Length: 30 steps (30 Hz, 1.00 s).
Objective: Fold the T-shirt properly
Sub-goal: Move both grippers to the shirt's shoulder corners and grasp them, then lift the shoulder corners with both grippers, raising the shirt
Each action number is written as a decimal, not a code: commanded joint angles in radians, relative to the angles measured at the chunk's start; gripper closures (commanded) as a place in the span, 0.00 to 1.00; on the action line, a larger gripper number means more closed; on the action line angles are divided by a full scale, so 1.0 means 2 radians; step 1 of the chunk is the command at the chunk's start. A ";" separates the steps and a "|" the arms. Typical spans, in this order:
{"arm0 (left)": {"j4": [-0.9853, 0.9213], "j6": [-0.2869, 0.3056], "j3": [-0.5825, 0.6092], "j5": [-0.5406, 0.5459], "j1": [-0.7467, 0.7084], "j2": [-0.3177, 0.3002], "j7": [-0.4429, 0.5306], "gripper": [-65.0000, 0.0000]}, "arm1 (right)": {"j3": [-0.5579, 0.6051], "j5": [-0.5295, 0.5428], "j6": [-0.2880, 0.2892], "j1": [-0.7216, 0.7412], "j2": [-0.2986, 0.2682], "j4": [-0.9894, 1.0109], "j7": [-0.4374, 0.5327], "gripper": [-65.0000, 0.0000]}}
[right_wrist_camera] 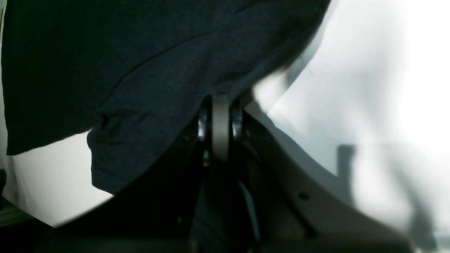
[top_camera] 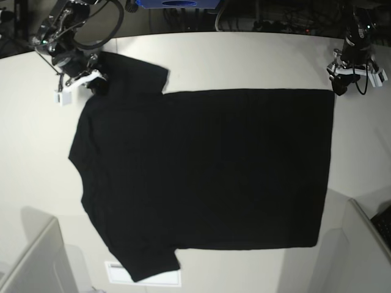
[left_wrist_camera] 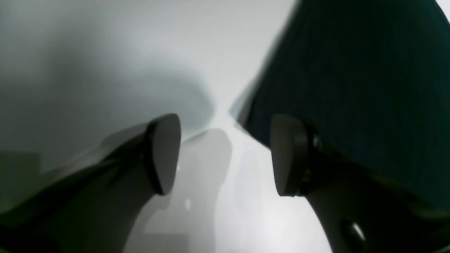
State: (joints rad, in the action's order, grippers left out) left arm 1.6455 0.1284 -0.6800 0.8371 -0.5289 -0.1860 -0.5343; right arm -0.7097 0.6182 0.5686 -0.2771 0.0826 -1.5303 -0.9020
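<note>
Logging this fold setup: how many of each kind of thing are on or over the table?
T-shirt: 1
Grippers: 2, right gripper and left gripper
White label on the table: 1
Total: 4

Left gripper (left_wrist_camera: 225,154) open, fingers (left_wrist_camera: 163,153) wide apart, nothing between them, well above the surface; in base view it sits at far right top (top_camera: 339,84). Right gripper (right_wrist_camera: 220,116) closed, pads pressed together, pinching the shirt (right_wrist_camera: 140,63) edge; base view far left top (top_camera: 91,79).
</note>
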 commanded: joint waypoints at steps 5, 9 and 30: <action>-0.018 0.004 0.013 0.005 0.024 -0.006 0.009 0.40 | 0.005 -0.057 -0.012 -0.008 0.003 0.008 -0.050 1.00; -0.029 0.004 0.040 0.004 0.037 -0.007 0.009 0.40 | 0.005 -0.057 -0.012 -0.008 0.003 0.008 -0.050 1.00; -0.076 0.004 0.069 0.005 0.052 -0.009 0.008 1.00 | 0.002 -0.059 -0.012 -0.022 0.003 -0.020 -0.047 1.00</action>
State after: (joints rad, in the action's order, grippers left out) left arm 1.4883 0.1452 -0.5415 0.8616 -0.4107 -0.1947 -0.4900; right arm -0.7044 0.5903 0.5690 -0.2966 0.0887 -1.5745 -0.9150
